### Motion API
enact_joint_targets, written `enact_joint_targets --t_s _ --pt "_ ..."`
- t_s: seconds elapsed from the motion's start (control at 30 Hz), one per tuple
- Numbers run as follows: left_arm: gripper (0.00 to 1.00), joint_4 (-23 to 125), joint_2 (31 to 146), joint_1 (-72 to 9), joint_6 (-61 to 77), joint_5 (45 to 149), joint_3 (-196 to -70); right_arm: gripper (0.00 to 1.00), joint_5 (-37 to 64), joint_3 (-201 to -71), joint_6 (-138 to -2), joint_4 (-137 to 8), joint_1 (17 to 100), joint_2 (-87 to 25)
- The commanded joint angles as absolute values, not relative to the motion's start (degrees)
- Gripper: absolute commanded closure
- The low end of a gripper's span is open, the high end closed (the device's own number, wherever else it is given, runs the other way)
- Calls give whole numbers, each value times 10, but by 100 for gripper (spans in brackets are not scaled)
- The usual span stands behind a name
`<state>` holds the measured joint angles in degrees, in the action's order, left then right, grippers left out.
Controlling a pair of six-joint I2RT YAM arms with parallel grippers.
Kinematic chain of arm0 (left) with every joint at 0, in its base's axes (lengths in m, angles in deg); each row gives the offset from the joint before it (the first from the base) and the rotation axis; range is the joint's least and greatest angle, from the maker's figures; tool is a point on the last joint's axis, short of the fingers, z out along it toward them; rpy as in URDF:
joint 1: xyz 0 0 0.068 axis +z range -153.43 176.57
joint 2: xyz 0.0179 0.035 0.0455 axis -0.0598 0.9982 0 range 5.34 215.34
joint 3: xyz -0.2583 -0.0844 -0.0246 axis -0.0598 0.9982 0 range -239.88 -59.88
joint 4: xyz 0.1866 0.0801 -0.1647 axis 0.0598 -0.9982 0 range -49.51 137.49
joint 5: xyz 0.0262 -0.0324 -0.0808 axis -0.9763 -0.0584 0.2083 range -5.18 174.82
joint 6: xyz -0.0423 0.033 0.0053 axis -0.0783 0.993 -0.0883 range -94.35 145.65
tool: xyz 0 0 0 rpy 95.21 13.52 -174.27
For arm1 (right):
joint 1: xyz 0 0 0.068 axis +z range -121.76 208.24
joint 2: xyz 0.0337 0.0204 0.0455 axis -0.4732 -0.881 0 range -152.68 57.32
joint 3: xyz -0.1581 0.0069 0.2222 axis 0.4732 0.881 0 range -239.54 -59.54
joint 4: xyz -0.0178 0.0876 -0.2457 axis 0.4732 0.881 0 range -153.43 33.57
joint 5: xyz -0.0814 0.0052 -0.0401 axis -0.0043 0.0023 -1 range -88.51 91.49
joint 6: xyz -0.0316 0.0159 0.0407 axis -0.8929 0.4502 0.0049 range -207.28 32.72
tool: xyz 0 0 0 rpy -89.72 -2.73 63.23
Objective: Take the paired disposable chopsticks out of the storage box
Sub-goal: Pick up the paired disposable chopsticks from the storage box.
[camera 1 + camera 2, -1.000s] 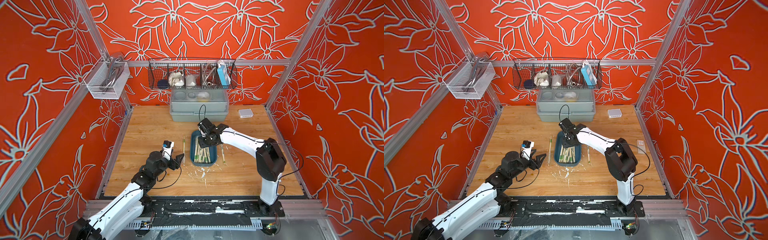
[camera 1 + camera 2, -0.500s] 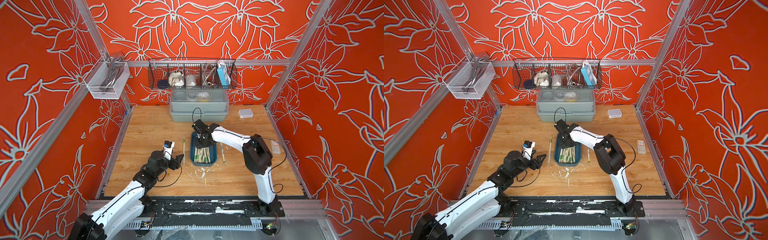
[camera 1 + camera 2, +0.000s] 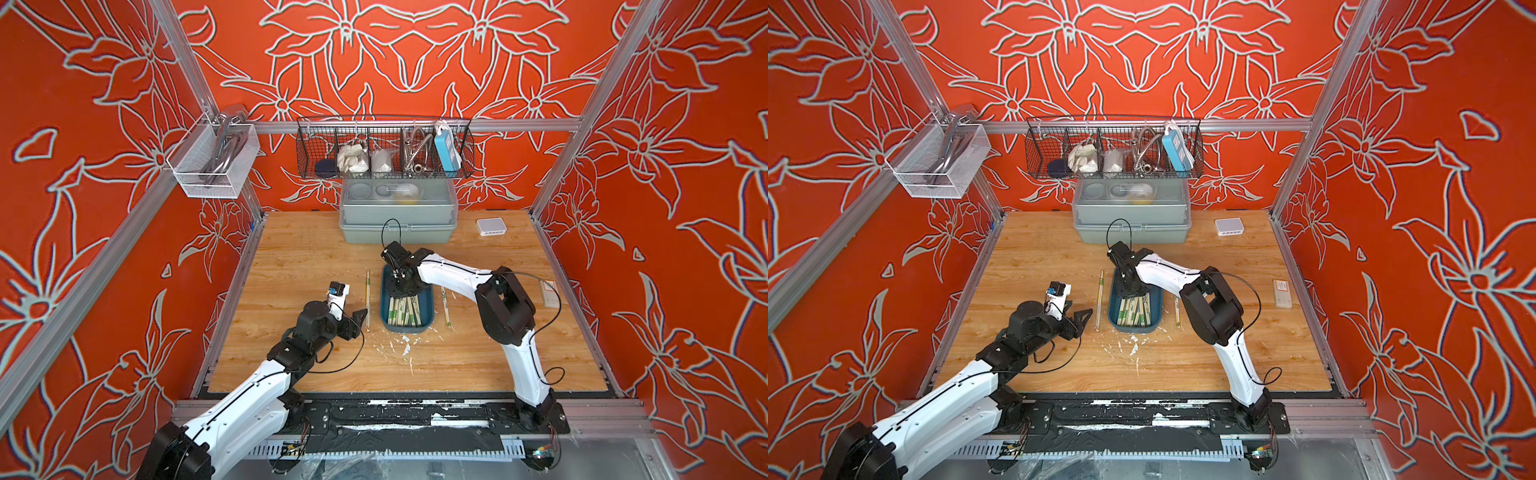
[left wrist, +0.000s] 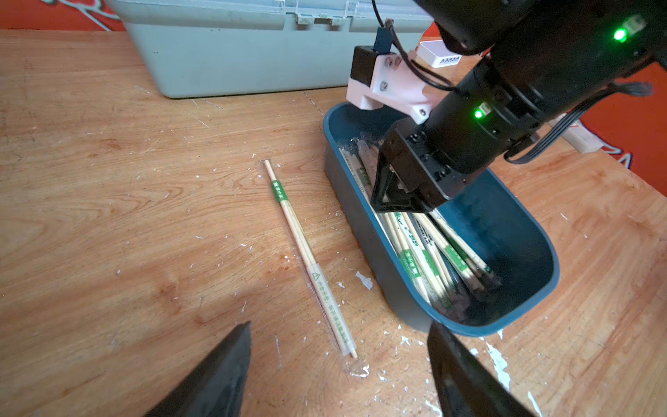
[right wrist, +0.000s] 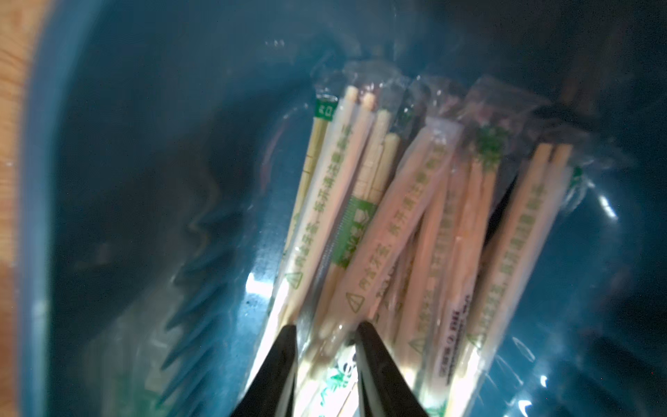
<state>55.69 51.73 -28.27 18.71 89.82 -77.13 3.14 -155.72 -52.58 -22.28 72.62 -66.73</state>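
The dark blue storage box point(image 3: 407, 330) point(image 3: 1136, 330) sits mid-table, holding several wrapped paired disposable chopsticks point(image 3: 405, 311) point(image 3: 1133, 311) point(image 4: 422, 252). My right gripper point(image 3: 401, 293) point(image 3: 1129, 291) point(image 4: 397, 207) reaches down into its far half. In the right wrist view its jaws point(image 5: 326, 328) stand narrowly open, straddling one wrapped pair point(image 5: 397, 216) in the pile. One pair point(image 3: 368, 297) point(image 4: 306, 252) lies on the table left of the box, another point(image 3: 445, 307) to its right. My left gripper point(image 3: 360, 318) point(image 4: 339, 325) hovers open and empty over the near end of the left pair.
A grey-green lidded box point(image 3: 397, 224) stands at the back under a black wire basket point(image 3: 384, 149). A white mesh basket point(image 3: 212, 162) hangs on the left wall. A small white device point(image 3: 491, 226) and a white card point(image 3: 549, 293) lie at the right. White flecks dot the wood.
The right gripper has sunk deeper into the box, and its jaws have narrowed around one pair. The left arm has barely moved.
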Motion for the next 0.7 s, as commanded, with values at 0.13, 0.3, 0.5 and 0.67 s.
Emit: enact_joint_targets --t_s 0.13,0.3,0.5,0.67 --pt "23 554 521 -282 197 892 -791 71 3 -1565 -505 -228 728 -680" --pt "23 555 524 -282 196 890 -792 78 5 -1567 -502 -228 728 -680" --pt "23 556 529 -282 196 891 -793 82 12 -1567 -490 -231 729 -670" --pt "23 554 531 -282 196 890 -794 84 15 -1566 -482 -228 728 -667"
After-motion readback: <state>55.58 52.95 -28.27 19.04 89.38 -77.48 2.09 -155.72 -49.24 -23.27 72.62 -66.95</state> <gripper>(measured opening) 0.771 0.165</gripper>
